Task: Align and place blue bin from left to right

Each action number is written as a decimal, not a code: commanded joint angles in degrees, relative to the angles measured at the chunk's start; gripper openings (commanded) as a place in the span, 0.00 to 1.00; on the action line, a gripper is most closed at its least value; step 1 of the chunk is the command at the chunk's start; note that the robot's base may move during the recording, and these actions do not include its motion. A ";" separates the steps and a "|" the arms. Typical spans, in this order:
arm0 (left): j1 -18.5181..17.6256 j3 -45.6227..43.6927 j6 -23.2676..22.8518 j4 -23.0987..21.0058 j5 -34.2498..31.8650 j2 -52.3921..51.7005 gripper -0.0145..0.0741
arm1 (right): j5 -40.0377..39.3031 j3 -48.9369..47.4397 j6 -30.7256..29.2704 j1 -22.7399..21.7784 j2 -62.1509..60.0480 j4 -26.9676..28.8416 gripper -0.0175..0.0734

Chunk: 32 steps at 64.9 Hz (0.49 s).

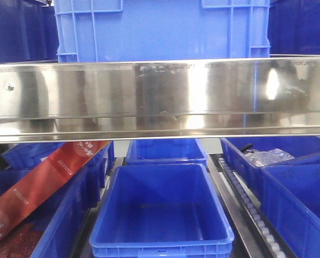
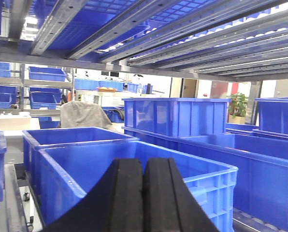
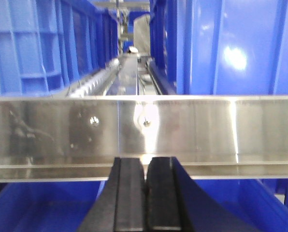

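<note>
The blue bin [image 1: 160, 29], a large bright-blue crate with ribbed corners, stands on the upper shelf behind a steel rail [image 1: 160, 94] in the front view. Neither gripper shows in that view. My left gripper [image 2: 144, 166] is shut with nothing between its black fingers; it hovers over an open blue crate [image 2: 86, 164] on a lower shelf level. My right gripper [image 3: 146, 164] is also shut and empty, just in front of the steel rail [image 3: 207, 130]. Beyond that rail, tall blue crate walls stand left [image 3: 33, 48] and right [image 3: 231, 48] of a roller lane; I cannot tell which is the bin.
Below the rail, a shallow blue tub [image 1: 160, 209] sits in the middle, another tub [image 1: 165, 150] behind it. A red package [image 1: 47, 183] leans in the left tubs. A roller track [image 1: 251, 209] and more tubs [image 1: 294, 193] lie right. Shelf rails [image 2: 149, 24] run overhead.
</note>
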 commanded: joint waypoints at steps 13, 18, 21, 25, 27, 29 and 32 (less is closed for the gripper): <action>-0.21 0.07 0.06 0.21 -0.79 -0.17 0.04 | -3.82 0.05 -0.33 -0.27 -0.19 0.46 0.11; -0.21 0.07 0.06 0.21 -0.79 -0.17 0.04 | -3.82 0.05 -0.33 -0.27 -0.19 0.46 0.11; -0.21 0.07 0.06 0.21 -0.79 -0.17 0.04 | -3.82 0.05 -0.33 -0.27 -0.19 0.46 0.11; -0.21 0.07 0.06 0.21 -0.79 -0.17 0.04 | -3.94 0.05 -0.33 -0.27 -0.19 0.46 0.11; -0.21 0.07 0.06 0.21 -0.79 -0.17 0.04 | -3.94 0.05 -0.33 -0.27 -0.19 0.46 0.11; -0.21 0.07 0.06 0.21 -0.79 -0.17 0.04 | -3.94 0.05 -0.33 -0.27 -0.19 0.46 0.11; -0.21 0.07 0.06 0.21 -0.79 -0.17 0.04 | -3.94 0.05 -0.33 -0.27 -0.19 0.46 0.11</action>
